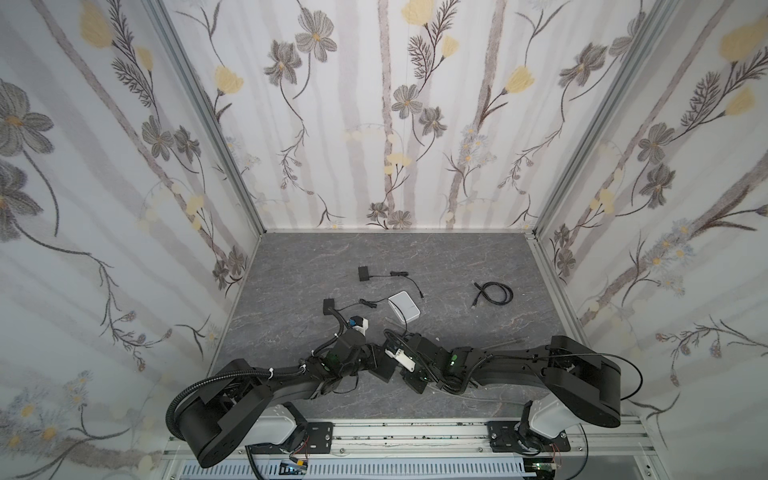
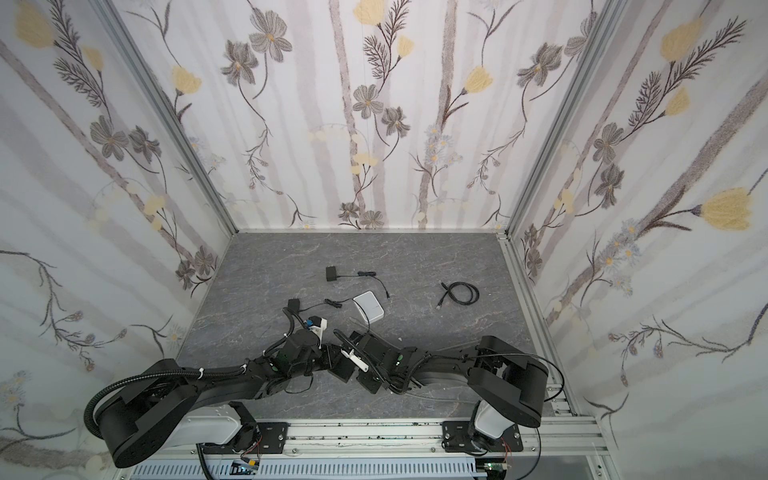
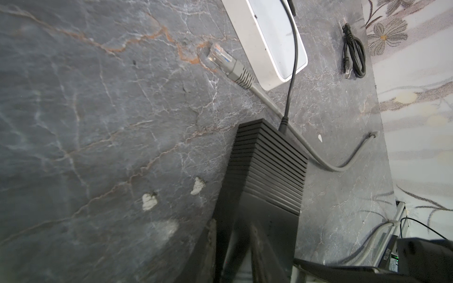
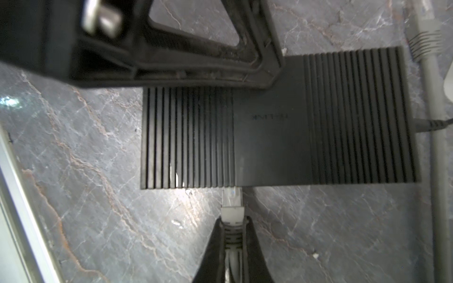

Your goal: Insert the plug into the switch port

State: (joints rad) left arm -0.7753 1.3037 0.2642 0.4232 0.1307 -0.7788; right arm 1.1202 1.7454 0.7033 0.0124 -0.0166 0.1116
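While the left hand [image 3: 234, 242] clamps the switch [image 4: 277, 137] on the table [image 4: 98, 171], the right hand [image 4: 232, 220] pinches the plug [image 4: 232, 201] (tip meeting the switch's side).

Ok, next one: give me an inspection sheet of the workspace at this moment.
Surface: grey marble-look tabletop, a few white chips.
Job's things: black switch on the tabletop; grey plug with its tip at the switch's edge, seating cannot be told.
Clutter: white box, two black power adapters, coiled black cable.
Claws: left claw shut on the black switch; right claw shut on the grey plug's boot.
Cables: grey cable's free end lies beside the white box; black lead enters the switch.
Surroundings: floral walls, aluminium rail in front.
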